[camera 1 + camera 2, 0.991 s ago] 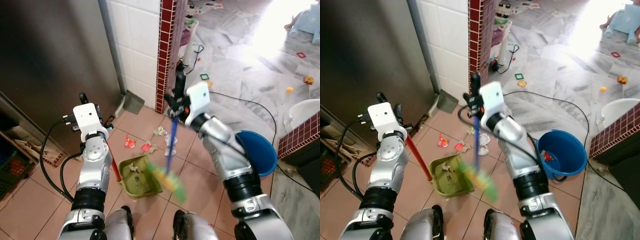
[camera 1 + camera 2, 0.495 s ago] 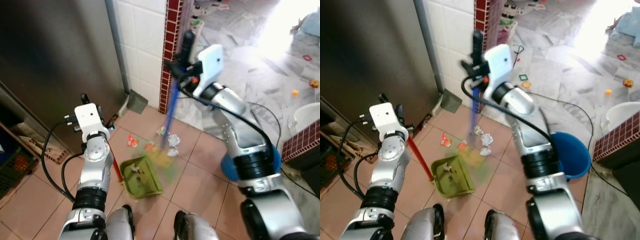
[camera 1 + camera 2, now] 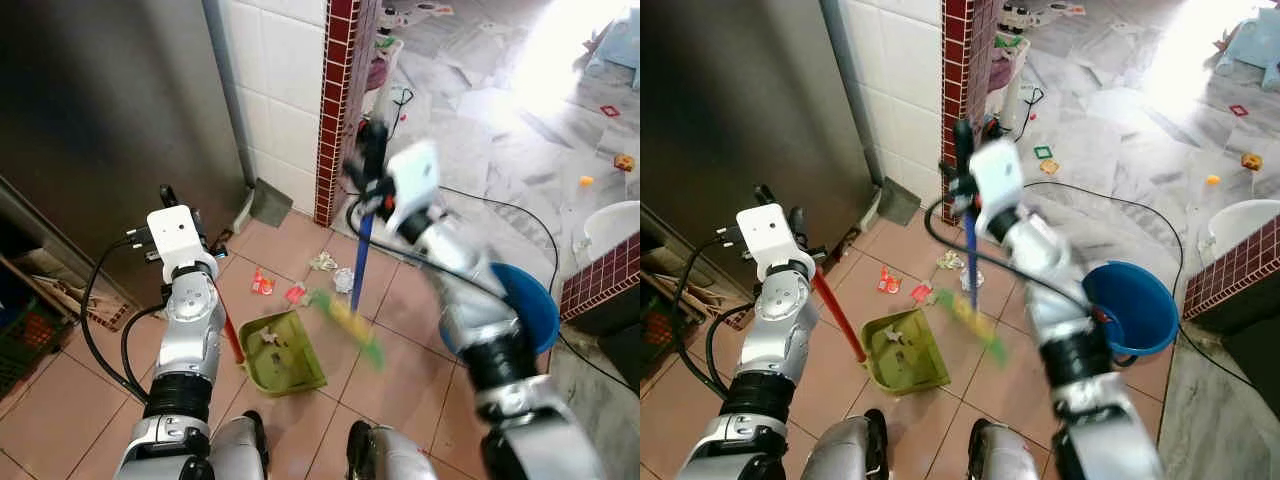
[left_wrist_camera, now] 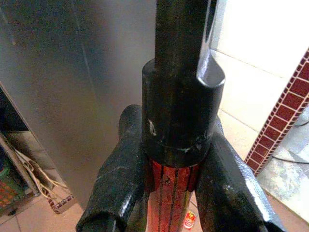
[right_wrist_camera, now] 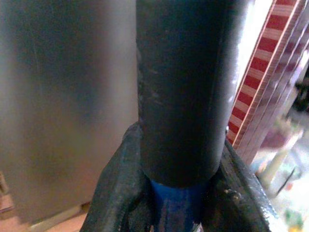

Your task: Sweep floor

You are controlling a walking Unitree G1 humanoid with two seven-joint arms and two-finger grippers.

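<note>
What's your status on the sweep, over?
Left end effector clamped on dustpan handle. Right end effector gripping broom. Wrappers lie beyond the dustpan.

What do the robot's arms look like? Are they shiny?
Yes! Both arms are shiny silver with black rings at the joints. Each wrist carries a white box. Black cables loop beside the left arm, and one curls by the right arm. The jaws at each end are long and black.

Fridge [image 3: 100, 100]: tall steel front, far left.
Pillar [image 3: 340, 90]: white tiles edged with red brick.
Bucket [image 3: 1130, 310]: blue, on the floor, right.
Cable [image 3: 500, 210]: black, trailing over marble floor.
Toys [image 3: 624, 161]: scattered far right.
</note>
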